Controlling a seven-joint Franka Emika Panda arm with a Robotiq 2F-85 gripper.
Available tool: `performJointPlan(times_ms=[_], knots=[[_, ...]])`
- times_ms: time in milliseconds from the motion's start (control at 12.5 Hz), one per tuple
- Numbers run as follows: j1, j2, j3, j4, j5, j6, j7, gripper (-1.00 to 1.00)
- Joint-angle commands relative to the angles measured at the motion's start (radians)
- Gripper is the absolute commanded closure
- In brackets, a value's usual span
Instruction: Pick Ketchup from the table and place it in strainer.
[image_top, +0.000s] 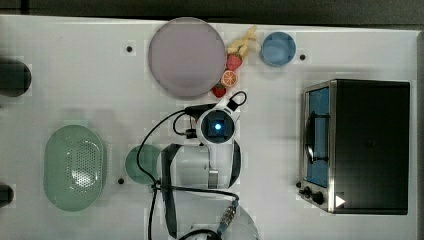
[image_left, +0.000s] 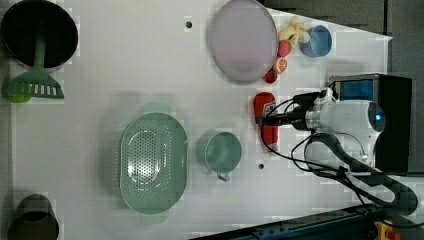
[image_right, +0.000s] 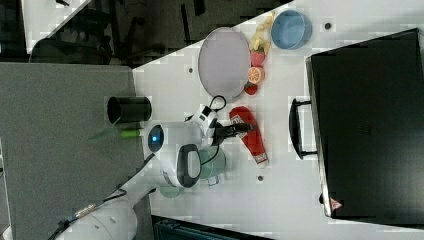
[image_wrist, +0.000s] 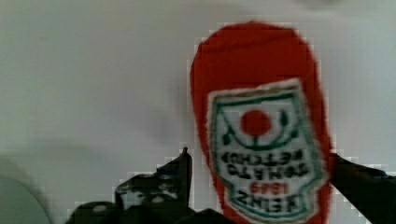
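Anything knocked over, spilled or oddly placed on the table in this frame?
Only the ketchup bottle lies on its side rather than upright, between the open gripper's fingers. Nothing is spilled; the strainer sits flat and empty.

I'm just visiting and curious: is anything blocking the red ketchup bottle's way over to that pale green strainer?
Partly. In the left view, the small green bowl sits on the table between the Ketchup and the strainer, so a low, straight slide would likely hit it. Lifted above the bowl, nothing visible blocks the way. The end effector already straddles the bottle.
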Motion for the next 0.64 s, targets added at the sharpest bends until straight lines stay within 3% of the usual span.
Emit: performJointPlan(times_ms=[80,160,240,480,640], knots=[[-0.006,-0.013,-0.003,-0.006,0.007,0.026,-0.038,-0.43],[-0.006,-0.022,-0.001,-0.004,0.007,0.028,-0.038,-0.21],[-0.006,-0.039,0.000,-0.002,0.008,0.027,-0.037,-0.16],[-0.006,-0.153,-0.001,-0.002,0.009,-0.040,-0.024,-0.16],[-0.004,-0.269,0.005,0.007,0.009,-0.173,-0.023,-0.16]])
